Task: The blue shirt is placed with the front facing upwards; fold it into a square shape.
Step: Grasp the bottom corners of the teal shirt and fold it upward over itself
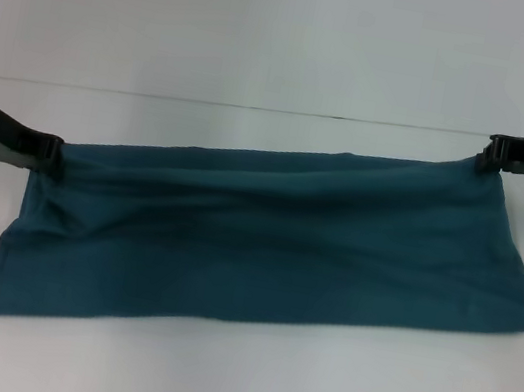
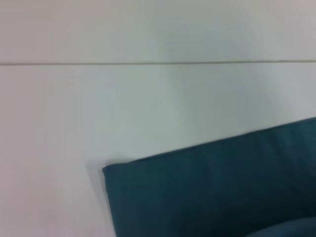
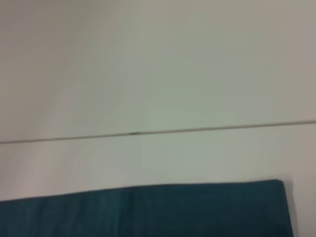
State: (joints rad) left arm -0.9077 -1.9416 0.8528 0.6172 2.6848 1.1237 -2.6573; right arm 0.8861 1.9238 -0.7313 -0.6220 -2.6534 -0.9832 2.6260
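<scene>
Teal-blue cloth, the blue shirt (image 1: 274, 244), lies on a white table (image 1: 267, 55) as a long band, being folded lengthwise, with no lettering showing. Each far corner of the band sits between a gripper's jaws: the left gripper (image 1: 54, 152) pinches one end, the right gripper (image 1: 488, 155) pinches the other, and the cloth sags slightly between them. Judging from this, the narrowing fold is still being finished; folding the band across its length into a square remains.
</scene>
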